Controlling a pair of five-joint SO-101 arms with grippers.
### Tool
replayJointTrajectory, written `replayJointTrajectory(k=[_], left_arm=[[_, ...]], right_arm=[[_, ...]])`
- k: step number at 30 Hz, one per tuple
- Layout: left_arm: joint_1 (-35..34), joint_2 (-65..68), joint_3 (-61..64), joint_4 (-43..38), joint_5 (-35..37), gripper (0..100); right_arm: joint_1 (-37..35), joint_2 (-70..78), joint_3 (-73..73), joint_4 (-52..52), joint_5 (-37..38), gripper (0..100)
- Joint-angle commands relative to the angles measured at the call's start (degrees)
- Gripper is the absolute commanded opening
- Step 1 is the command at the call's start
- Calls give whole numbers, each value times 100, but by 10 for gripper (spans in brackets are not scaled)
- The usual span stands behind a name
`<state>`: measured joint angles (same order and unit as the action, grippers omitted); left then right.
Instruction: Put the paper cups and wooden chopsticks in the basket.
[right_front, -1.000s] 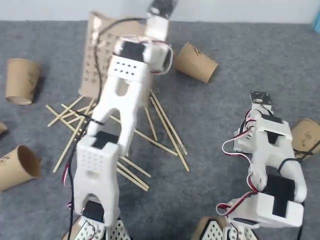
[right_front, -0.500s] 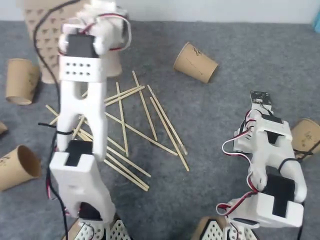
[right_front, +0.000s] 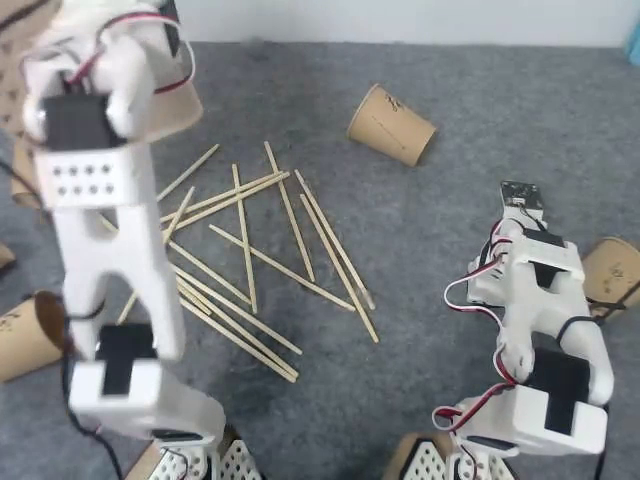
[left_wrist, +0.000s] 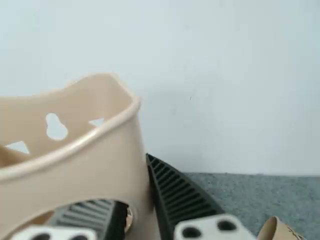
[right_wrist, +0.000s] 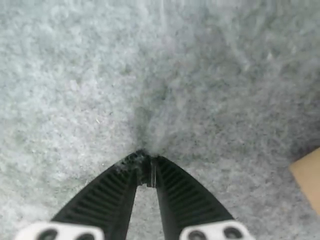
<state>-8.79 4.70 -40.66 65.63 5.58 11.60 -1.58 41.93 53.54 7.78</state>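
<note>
While left gripper (left_wrist: 134, 205) clamps basket (left_wrist: 75, 160) wall between its jaws, right gripper (right_wrist: 145, 169) holds jaws clenched together above carpet (right_wrist: 75, 75).

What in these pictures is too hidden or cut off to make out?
High view: the beige perforated plastic basket is mostly behind the white left arm and cut by the corner; its inside is hidden.
High view: the brown paper cup at the right is partly behind the right arm.
High view: pale wooden chopsticks run under the left arm; count unclear.
Right wrist view: a tan object is cut by the edge; unidentifiable.
</note>
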Motion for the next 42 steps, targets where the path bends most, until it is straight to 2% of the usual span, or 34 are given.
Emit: replayJointTrajectory(k=[1, 5, 11, 13, 18, 23, 25, 33, 42], left_arm=[[-18, -1688, 1200, -404, 35, 11], [-35, -3024, 3407, -1741, -44, 11], [-26, -4730, 7187, -5213, -571, 12], [-26, -4905, 7591, -5345, -571, 12], [-62, -4457, 7600, -5512, -607, 12], [-79, -3525, 7574, -6804, -607, 12], [-185, -3042, 7398, -7068, -598, 12], [-352, -800, 5947, -7086, -598, 12], [-290, 932, 4585, -7095, -598, 12]], right_arm=[[-57, -259, -26, -145, 26, 8], [-48, -259, -26, -127, 26, 8], [-31, -259, -26, -119, 26, 8], [-31, -259, -26, -119, 26, 8], [-48, -259, -26, -119, 26, 8], [-31, -259, -26, -110, 26, 8], [-40, -259, -26, -110, 26, 8], [-57, -259, -26, -136, 26, 8], [-66, -259, -26, -145, 35, 8]])
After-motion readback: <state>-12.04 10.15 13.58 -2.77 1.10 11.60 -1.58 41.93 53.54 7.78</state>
